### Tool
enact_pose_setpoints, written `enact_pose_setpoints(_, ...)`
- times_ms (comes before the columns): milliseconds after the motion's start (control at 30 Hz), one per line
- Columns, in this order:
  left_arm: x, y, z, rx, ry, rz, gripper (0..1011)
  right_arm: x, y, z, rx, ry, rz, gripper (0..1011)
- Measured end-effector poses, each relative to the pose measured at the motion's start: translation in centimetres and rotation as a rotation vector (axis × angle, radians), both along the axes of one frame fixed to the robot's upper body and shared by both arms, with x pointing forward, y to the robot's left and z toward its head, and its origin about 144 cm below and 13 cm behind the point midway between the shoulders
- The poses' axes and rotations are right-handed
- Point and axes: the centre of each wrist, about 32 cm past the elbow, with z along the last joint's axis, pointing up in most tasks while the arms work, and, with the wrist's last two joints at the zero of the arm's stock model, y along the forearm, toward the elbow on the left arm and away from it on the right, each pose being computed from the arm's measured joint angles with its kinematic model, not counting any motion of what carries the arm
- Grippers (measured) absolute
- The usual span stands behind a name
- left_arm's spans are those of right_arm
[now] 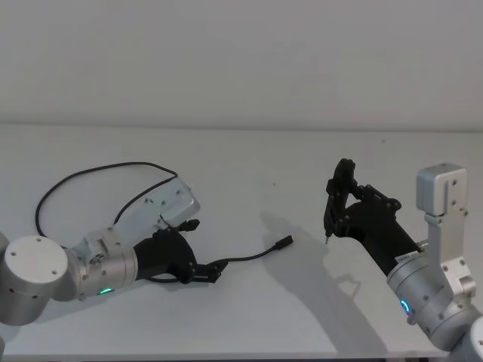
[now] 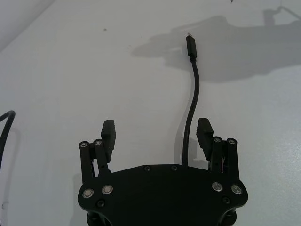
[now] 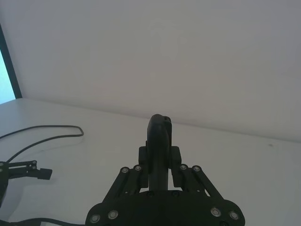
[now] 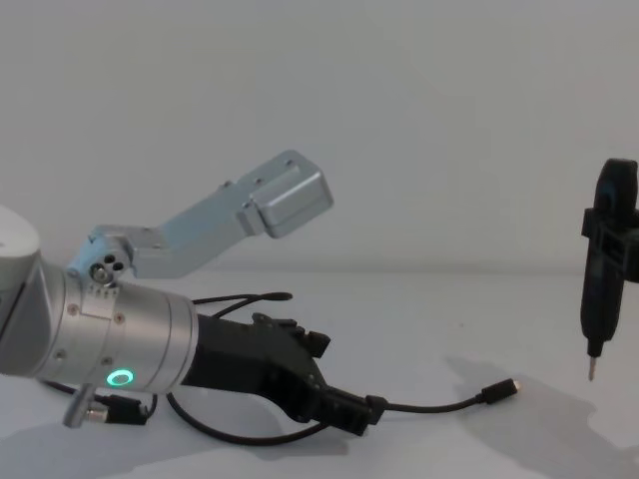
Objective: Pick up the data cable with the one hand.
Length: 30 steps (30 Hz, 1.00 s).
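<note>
A: Now, left tool (image 2: 156, 127): jaws wide, low on the worktop (image 2: 70, 70), nothing held. The data cable (image 2: 195, 89) lies flat between its fingers (image 2: 203, 132), close beside one.
B: Progress?
A: Approach looks done; closing and lifting are left. Far right, the right tool (image 3: 160, 162) hangs raised, clamped on a black stylus (image 4: 604, 259).
</note>
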Motion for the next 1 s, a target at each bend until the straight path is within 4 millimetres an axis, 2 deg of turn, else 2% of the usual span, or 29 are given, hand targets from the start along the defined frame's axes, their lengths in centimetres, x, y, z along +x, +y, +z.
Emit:
enact_pose_setpoints(467, 0.23, -0.46, -0.29, 0.010, 0.001, 0.003, 998, 0.00, 0.00, 0.00, 0.000, 0.000, 0.000, 275)
enact_pose_setpoints(633, 0.27, -0.58, -0.34, 0.013, 0.001, 0.005, 928, 0.00, 0.00, 0.00, 0.000, 0.000, 0.000, 274)
enact_pose_setpoints(667, 0.28, -0.58, -0.35, 0.013, 0.002, 0.005, 879, 0.00, 0.00, 0.00, 0.000, 0.000, 0.000, 274)
enact_pose_setpoints(767, 0.29, -0.61, -0.38, 0.014, 0.002, 0.006, 828, 0.00, 0.00, 0.00, 0.000, 0.000, 0.000, 274)
enact_pose_setpoints(800, 0.30, -0.64, -0.39, 0.015, 0.002, 0.006, 773, 0.00, 0.00, 0.00, 0.000, 0.000, 0.000, 275)
enact_pose_setpoints(833, 0.30, -0.64, -0.40, 0.015, 0.003, 0.007, 763, 0.00, 0.00, 0.00, 0.000, 0.000, 0.000, 274)
enact_pose_setpoints(867, 0.31, -0.65, -0.41, 0.015, 0.003, 0.007, 697, 0.00, 0.00, 0.00, 0.000, 0.000, 0.000, 274)
enact_pose_setpoints(900, 0.31, -0.65, -0.41, 0.015, 0.003, 0.007, 697, 0.00, 0.00, 0.00, 0.000, 0.000, 0.000, 275)
enact_pose_setpoints(1000, 0.32, -0.66, -0.42, 0.016, 0.003, 0.008, 580, 0.00, 0.00, 0.00, 0.000, 0.000, 0.000, 274)
